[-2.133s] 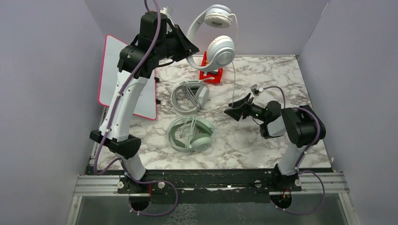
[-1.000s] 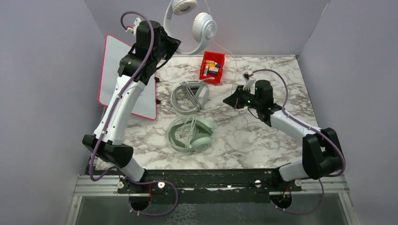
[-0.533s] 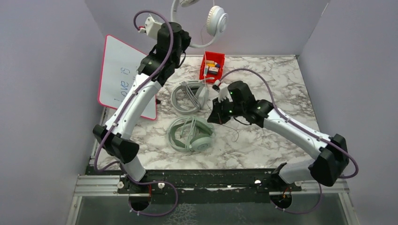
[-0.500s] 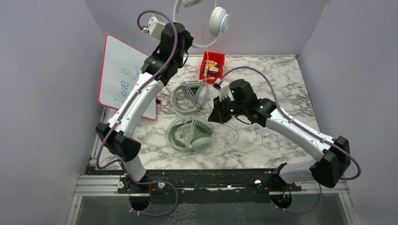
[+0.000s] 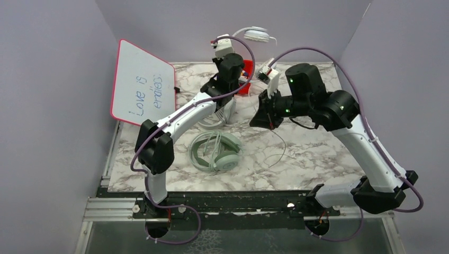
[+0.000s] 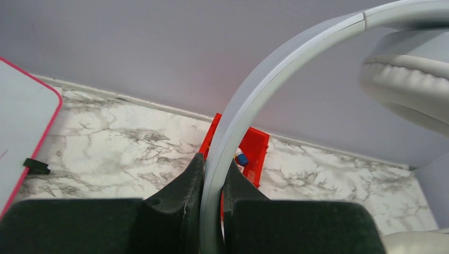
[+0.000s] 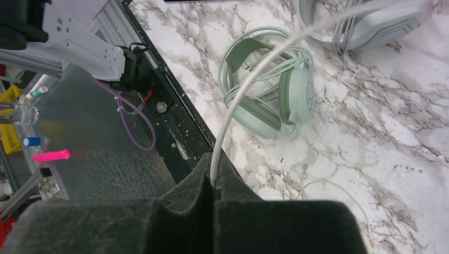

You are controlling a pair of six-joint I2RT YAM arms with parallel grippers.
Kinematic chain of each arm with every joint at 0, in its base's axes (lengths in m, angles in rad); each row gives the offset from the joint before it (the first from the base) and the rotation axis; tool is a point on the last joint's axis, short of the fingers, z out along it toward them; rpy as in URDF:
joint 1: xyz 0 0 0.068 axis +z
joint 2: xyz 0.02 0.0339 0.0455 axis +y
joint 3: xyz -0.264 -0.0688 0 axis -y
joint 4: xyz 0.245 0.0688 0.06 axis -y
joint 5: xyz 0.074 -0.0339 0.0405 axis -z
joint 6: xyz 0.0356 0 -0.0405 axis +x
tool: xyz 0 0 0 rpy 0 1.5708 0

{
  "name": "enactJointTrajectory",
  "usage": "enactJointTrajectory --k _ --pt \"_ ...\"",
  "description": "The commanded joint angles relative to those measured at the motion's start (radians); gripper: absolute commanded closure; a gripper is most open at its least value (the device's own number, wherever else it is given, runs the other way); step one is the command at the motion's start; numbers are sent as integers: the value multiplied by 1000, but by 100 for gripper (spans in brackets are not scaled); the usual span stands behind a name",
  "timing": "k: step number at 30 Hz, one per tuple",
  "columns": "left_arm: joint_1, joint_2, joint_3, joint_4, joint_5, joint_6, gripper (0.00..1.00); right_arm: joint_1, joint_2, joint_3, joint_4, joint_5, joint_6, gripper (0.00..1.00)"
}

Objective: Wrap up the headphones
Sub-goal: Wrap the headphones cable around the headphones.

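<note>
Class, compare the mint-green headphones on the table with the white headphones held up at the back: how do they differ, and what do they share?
Colour: the mint-green headphones are pale green, the white headphones white. Pose: the mint-green headphones lie flat on the table; the white headphones hang in the air, headband pinched between the left gripper's fingers. Shared: both are over-ear headsets with a headband.

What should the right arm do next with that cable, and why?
Probably swing the right gripper, shut on the thin cable, around the white headset's headband, which the left gripper clamps aloft; its slack trails loose on the table.
</note>
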Motion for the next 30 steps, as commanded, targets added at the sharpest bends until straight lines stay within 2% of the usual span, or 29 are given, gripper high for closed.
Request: enactJointTrajectory --k 1,6,14,16,19,22,24,27,28,30 --pt "-12 -79 -69 268 2 239 100 5 54 183 -285 51 -66 99" --pt "-34 -142 -240 341 146 373 100 6 99 330 -329 134 -80 99" --pt "-38 -294 -470 383 243 350 100 5 138 473 -284 199 -67 99" --pt "-37 -328 -488 348 285 347 100 4 141 498 -297 305 -55 99" --pt "-36 -381 -505 270 368 340 100 4 113 470 -279 552 -25 99" --pt "-37 -423 -498 152 404 338 100 -1 82 444 -214 697 -31 99" --pt "-37 -428 -464 43 427 359 100 -3 92 466 -184 673 -92 99" --pt "-37 -430 -442 -71 483 370 100 -4 107 453 -116 412 -256 99" --pt "-36 -438 -455 -80 520 383 100 -3 111 437 -98 367 -296 99" --pt "-36 -457 -487 -84 559 391 100 -3 143 448 -110 356 -344 99"
